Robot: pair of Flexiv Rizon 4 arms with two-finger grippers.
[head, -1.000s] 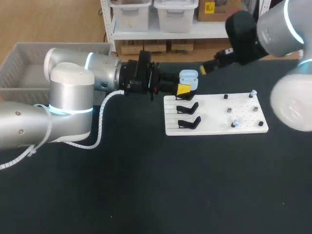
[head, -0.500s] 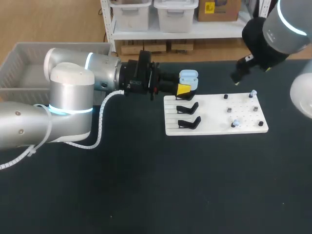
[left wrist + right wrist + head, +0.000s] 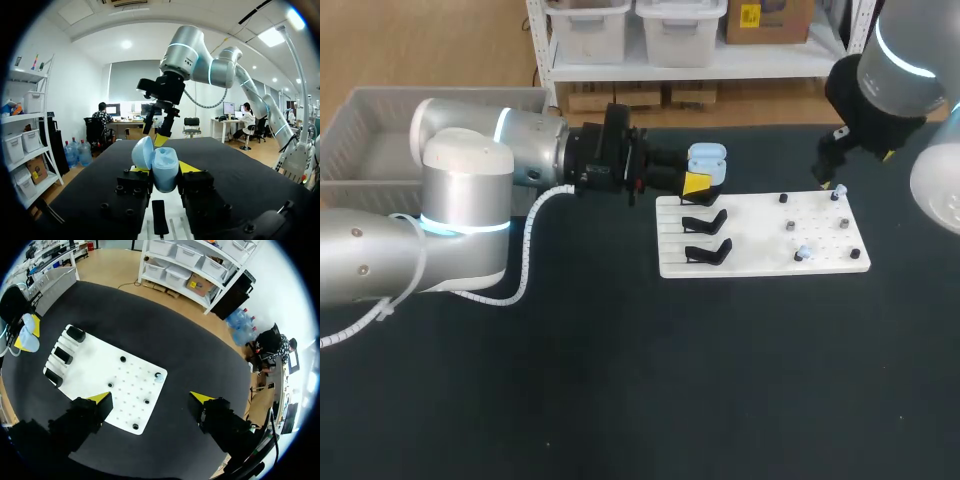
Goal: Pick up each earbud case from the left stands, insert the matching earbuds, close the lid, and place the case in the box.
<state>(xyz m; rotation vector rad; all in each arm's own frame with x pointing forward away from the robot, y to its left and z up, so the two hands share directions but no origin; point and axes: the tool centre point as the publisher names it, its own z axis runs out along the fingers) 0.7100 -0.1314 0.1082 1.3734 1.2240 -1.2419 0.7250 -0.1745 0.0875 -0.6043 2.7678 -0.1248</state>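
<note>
Earbud case [image 3: 165, 175] clamped in left end effector [image 3: 164, 168]; right end effector [image 3: 151, 398] spread, distant.

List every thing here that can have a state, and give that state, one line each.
earbud case: lid open, held off the stands.
left claw: shut on the earbud case.
right claw: open, empty, above the white board.
black stands: all three empty.
earbuds: two pale ones on the white board, not in the case.
grey box: no case seen inside.
</note>
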